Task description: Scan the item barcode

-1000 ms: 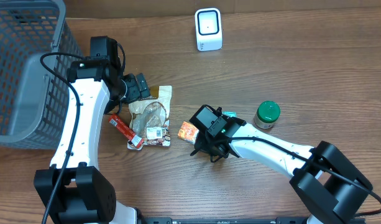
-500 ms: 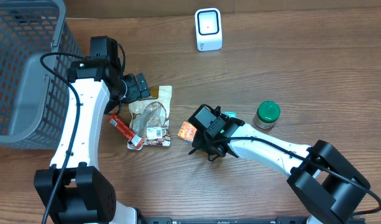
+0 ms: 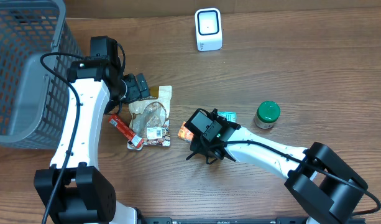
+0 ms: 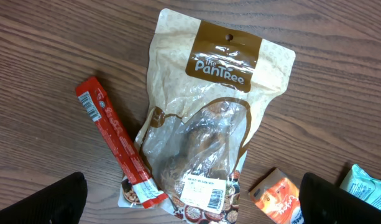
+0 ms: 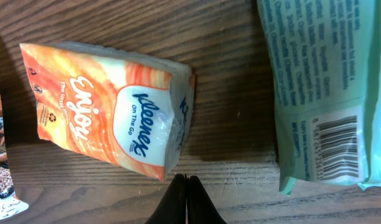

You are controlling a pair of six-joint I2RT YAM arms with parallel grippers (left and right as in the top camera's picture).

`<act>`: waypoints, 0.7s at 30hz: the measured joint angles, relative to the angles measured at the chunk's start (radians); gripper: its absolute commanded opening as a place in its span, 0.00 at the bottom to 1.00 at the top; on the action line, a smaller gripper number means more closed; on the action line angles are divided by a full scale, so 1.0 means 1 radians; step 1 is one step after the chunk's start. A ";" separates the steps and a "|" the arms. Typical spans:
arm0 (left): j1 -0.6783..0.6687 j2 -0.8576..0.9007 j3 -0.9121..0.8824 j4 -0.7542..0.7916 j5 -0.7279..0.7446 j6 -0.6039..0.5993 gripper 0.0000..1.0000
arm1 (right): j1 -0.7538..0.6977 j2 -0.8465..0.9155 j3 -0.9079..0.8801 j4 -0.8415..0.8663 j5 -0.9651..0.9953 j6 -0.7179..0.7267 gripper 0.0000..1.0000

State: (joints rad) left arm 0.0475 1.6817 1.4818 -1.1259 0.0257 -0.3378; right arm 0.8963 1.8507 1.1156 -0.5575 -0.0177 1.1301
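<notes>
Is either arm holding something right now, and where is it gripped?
Nothing is held. The left fingers stand wide open above the snack bag; the right fingers are shut on nothing, beside the tissue pack.

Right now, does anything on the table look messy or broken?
Nothing is spilled or broken. The red stick lies slanted over a corner of the snack pouch, and the tissue pack looks crumpled at one end.
</notes>
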 measured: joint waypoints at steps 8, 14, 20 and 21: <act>0.000 0.000 0.000 0.000 0.000 0.000 1.00 | 0.000 0.000 0.000 -0.011 0.019 -0.001 0.04; 0.000 0.000 0.000 0.000 0.000 0.000 1.00 | 0.000 0.000 -0.014 0.003 0.029 0.011 0.04; 0.000 0.000 0.000 0.000 0.000 0.000 1.00 | 0.000 0.000 -0.037 0.042 0.029 0.020 0.04; 0.000 0.000 0.000 0.000 0.000 0.000 1.00 | 0.000 0.000 -0.038 0.043 0.029 0.021 0.04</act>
State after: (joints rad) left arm 0.0475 1.6817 1.4818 -1.1259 0.0257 -0.3378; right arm 0.8967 1.8511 1.0775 -0.5144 0.0109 1.1515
